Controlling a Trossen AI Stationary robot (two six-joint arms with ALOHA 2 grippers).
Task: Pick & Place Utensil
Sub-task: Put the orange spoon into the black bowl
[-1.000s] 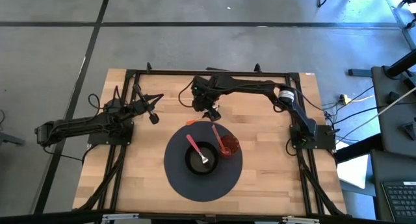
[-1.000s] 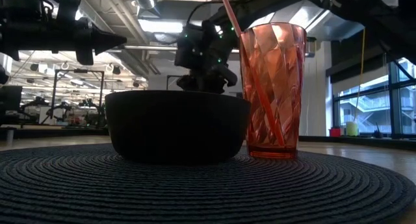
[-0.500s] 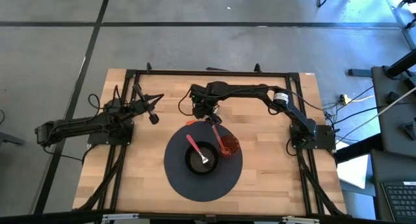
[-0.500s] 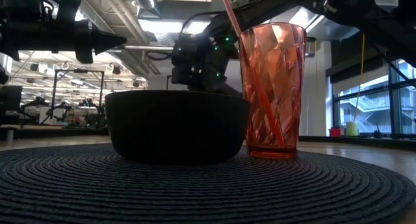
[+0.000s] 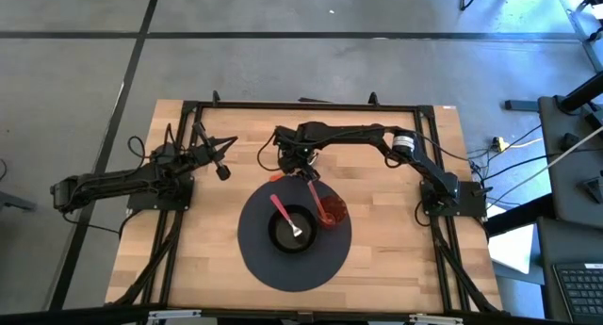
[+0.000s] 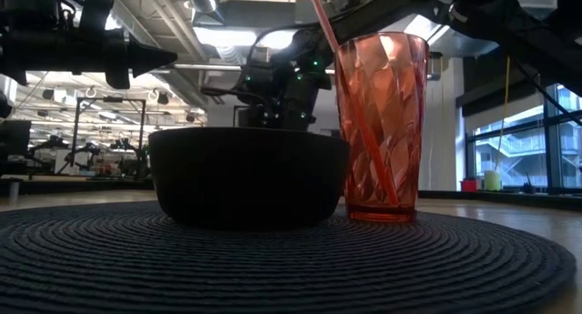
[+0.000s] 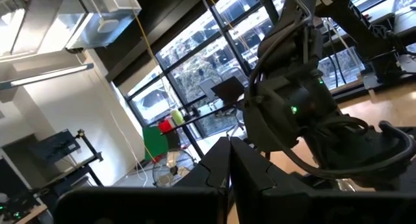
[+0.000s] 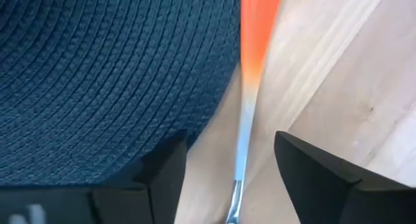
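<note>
An orange-handled utensil (image 8: 255,68) with a metal shaft lies flat on the wooden table beside the edge of the round dark placemat (image 8: 110,68). In the high view its orange handle (image 5: 275,178) shows at the mat's far left edge. My right gripper (image 8: 237,178) is open just above it, one finger on each side of the metal shaft, touching nothing. It also shows in the high view (image 5: 300,167). My left gripper (image 5: 222,170) is shut and empty, waiting at the table's left.
On the placemat (image 5: 254,254) stand a black bowl (image 5: 292,233) holding a pink-handled utensil (image 5: 281,212) and a red faceted cup (image 5: 332,212) holding a red-handled utensil (image 5: 314,193). Both stand just nearer than my right gripper. Black frame rails edge the table.
My right gripper has moved down toward the table and turned at the wrist, coming over the orange-handled utensil. The bowl, the cup and their utensils have not moved.
</note>
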